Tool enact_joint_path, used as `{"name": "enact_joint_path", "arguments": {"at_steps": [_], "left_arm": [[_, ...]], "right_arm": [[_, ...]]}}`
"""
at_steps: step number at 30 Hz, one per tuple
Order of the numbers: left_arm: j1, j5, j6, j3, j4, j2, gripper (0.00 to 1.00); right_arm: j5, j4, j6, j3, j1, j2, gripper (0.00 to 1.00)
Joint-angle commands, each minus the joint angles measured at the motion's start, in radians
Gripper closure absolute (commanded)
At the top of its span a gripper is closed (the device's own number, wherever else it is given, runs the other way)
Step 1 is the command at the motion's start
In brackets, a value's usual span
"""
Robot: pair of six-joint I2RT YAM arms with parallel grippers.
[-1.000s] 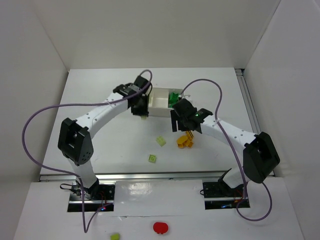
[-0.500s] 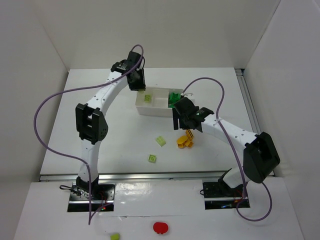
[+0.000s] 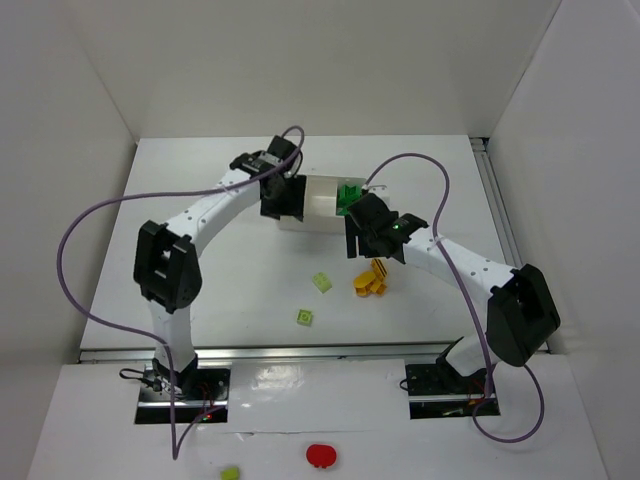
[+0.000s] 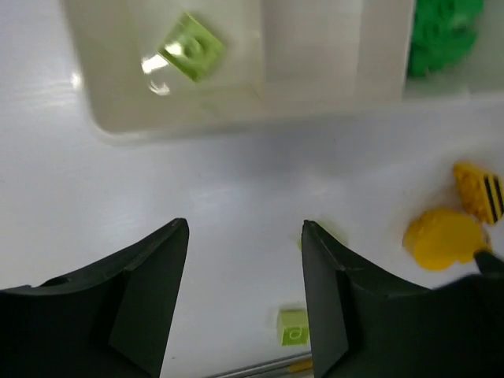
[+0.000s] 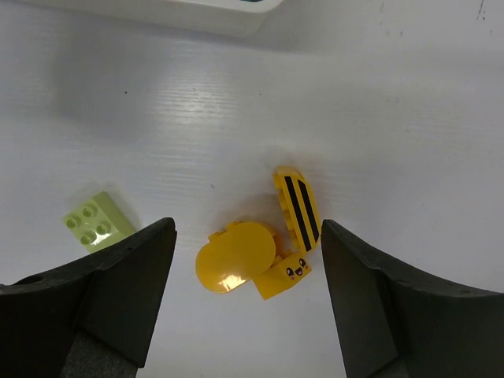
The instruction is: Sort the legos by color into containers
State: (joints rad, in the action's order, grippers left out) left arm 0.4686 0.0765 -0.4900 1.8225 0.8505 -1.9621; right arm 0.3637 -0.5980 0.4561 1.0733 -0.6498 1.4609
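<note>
From above, the left gripper (image 3: 283,197) hangs over the left end of the small white rectangular plastic tray (image 3: 320,208), hiding that compartment. Bright green studded bricks (image 3: 349,192) sit in the right one. The right gripper (image 3: 362,243) is on the near side of the tray, close to a cluster of orange-yellow bricks (image 3: 371,281). Two pale lime-green bricks (image 3: 321,283) lie apart on the white table (image 3: 200,280), and a red round object (image 3: 321,456) rests on the near ledge. Half a second ago the left gripper stood beyond the tray's far left corner and the left compartment was in view; the right arm and the loose bricks match that frame.

The left wrist view shows what the top view hides: one glossy lime square brick (image 4: 192,49), turned cornerwise, in the left compartment. The black fingers (image 4: 150,303) stand wide apart with nothing between them.

In the right wrist view the jaws are also wide and empty. They flank the yellow cluster: a smooth rounded piece (image 5: 236,266), a black-striped curved piece (image 5: 298,209) and a small smiley-face block (image 5: 285,276). A four-stud lime brick (image 5: 98,220) lies to the left.
</note>
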Motion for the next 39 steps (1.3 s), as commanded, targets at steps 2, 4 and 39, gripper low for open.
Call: {"name": "enact_joint_path", "arguments": {"at_steps": [2,4,39], "left_arm": [[0.097,-0.102,0.033,-0.250,-0.071,0.140,0.26],[0.134,-0.170,0.033,-0.346,-0.126,0.149,0.21],[0.167,0.123,-0.249,-0.342,0.027,0.048,0.25]], "right_arm": [[0.034,-0.014,0.016,0.040,0.015,-0.030,0.18],[0.034,-0.003,0.007,0.040,0.015,-0.021,0.18],[0.035,-0.023,0.007,0.043,0.024,-0.030,0.17]]}}
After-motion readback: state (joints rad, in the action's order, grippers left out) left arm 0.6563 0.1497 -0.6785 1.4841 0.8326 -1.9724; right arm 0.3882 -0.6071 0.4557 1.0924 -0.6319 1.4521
